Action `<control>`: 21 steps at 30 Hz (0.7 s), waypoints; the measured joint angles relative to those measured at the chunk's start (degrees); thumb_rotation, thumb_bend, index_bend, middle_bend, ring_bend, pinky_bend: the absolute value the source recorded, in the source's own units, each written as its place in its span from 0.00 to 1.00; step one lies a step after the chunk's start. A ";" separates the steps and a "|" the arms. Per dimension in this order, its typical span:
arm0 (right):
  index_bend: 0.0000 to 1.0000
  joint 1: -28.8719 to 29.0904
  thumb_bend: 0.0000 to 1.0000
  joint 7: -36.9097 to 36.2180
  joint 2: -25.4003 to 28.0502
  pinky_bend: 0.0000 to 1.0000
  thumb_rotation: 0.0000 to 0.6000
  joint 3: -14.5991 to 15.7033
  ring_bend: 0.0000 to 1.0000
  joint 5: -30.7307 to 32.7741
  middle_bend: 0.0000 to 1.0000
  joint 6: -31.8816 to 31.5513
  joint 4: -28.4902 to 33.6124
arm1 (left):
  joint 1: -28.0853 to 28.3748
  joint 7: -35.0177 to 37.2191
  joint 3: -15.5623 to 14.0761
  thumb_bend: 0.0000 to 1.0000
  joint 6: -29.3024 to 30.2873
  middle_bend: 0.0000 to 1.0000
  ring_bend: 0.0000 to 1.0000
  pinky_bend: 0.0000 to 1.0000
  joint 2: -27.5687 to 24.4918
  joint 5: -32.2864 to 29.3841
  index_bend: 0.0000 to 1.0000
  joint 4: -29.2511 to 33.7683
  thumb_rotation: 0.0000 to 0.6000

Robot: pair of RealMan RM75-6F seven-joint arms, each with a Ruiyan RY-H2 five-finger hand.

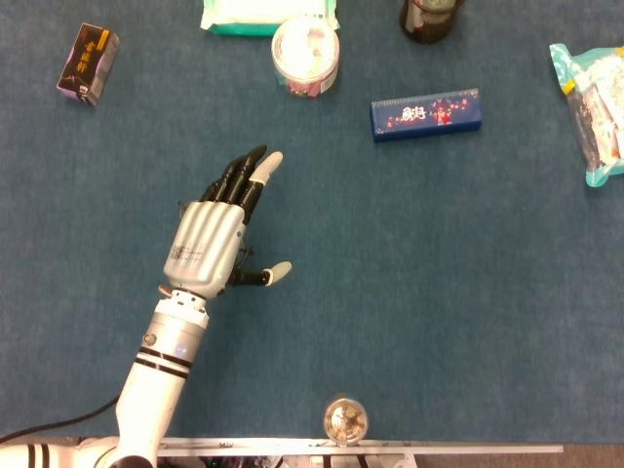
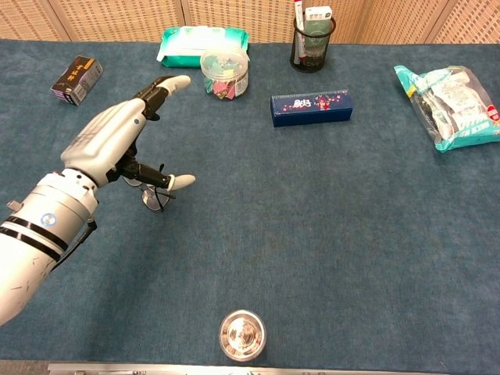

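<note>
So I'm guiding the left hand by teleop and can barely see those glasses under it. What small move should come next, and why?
Probably lower the left hand straight down a little. In the chest view it hovers open, fingers stretched forward, with the glasses lying on the table just under the thumb and palm. In the head view the palm hides nearly all of them, so the hand seems roughly above them and not yet touching.

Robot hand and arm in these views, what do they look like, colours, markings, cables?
Only one arm shows. The left robot hand has a ribbed silver metallic back with small dark lettering, black fingers and white fingertips. Its white arm is a glossy cylinder with black rings near the wrist and a small blue light. A dark cable trails beside it.
</note>
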State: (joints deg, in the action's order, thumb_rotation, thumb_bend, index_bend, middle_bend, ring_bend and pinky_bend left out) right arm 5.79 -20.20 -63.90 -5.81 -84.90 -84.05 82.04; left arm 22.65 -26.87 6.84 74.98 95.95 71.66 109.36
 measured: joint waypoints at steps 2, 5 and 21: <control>0.43 -0.01 0.22 0.17 -0.02 0.58 1.00 -0.01 0.34 0.07 0.39 0.04 0.01 | 0.13 0.34 0.14 0.03 -0.27 0.00 0.05 0.18 -0.02 -0.33 0.00 -0.33 1.00; 0.43 -0.08 0.22 0.44 -0.04 0.58 1.00 -0.04 0.34 0.16 0.39 -0.04 0.17 | 0.40 0.92 0.42 0.03 -0.63 0.00 0.05 0.18 0.02 -0.66 0.00 -0.89 1.00; 0.43 0.01 0.22 1.50 -0.25 0.58 1.00 -0.15 0.34 0.52 0.39 0.36 0.71 | 1.10 3.08 1.27 0.03 -1.58 0.00 0.05 0.18 0.00 -2.78 0.00 -3.70 1.00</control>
State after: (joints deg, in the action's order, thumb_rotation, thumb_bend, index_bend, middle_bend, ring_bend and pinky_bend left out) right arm 5.81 -18.70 -64.15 -5.95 -84.38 -83.69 82.75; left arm 23.74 -23.79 8.11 73.39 95.95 68.88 105.65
